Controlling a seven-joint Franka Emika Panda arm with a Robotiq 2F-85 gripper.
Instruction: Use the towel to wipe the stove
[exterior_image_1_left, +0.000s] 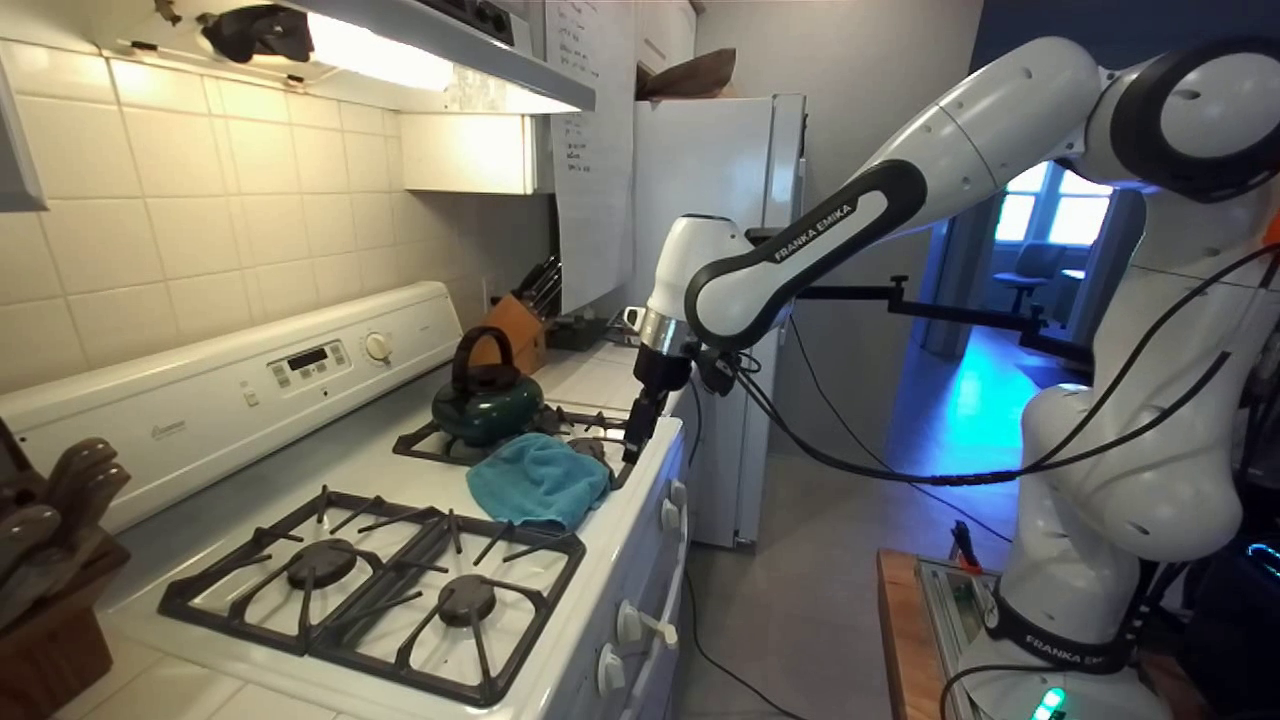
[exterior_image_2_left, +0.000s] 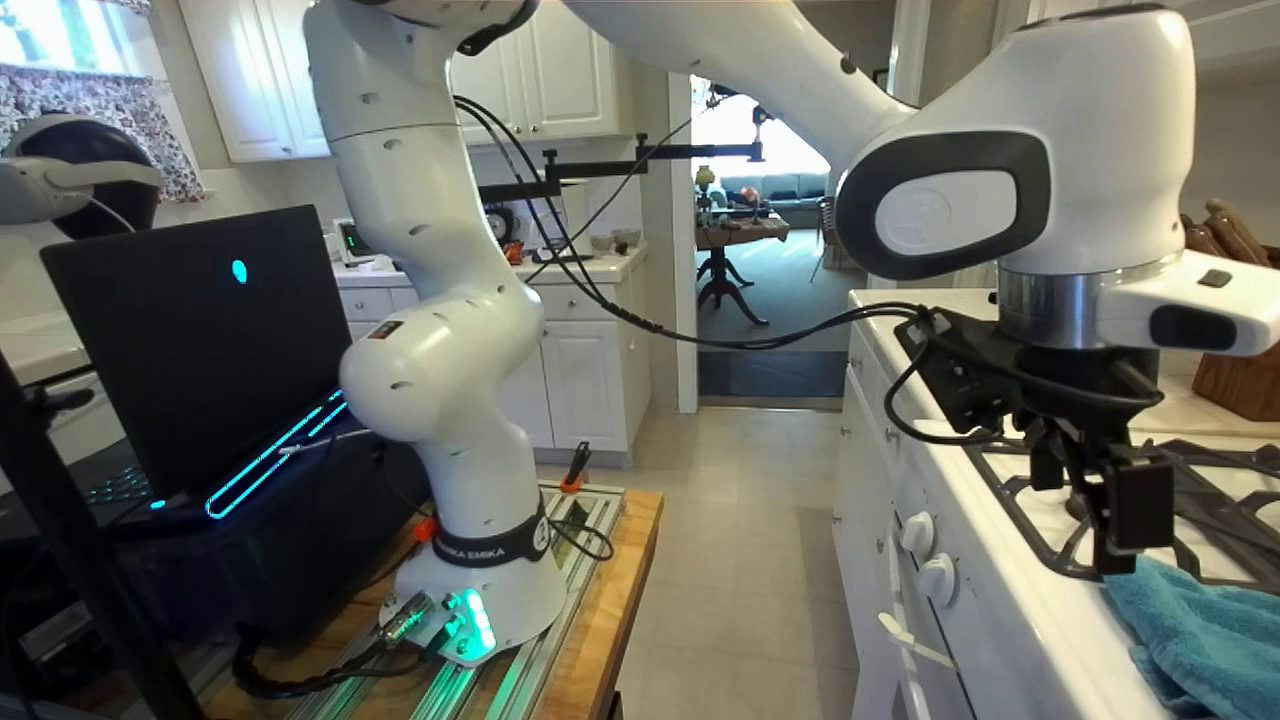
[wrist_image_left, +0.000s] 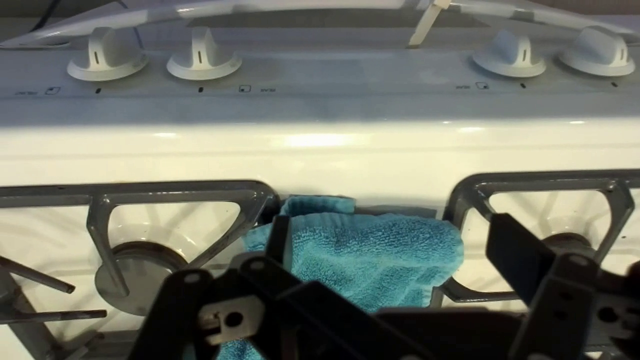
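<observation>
In the wrist view the towel (wrist_image_left: 370, 257) shows past the claw (wrist_image_left: 389, 230), much of it between the fingers (wrist_image_left: 517, 257), its visible mass towards 7 o'clock; in an exterior view it sits at about 8 o'clock from the claw's tip, on the stove (wrist_image_left: 350, 165) between the two grates (exterior_image_1_left: 380, 582). It is rumpled and partly hidden by the claw, so its long axis cannot be told. The fingers stand wide apart, and a gap shows between them and the towel: nothing seems held or touched. The coming move probably calls for going down towards 8 o'clock there.
</observation>
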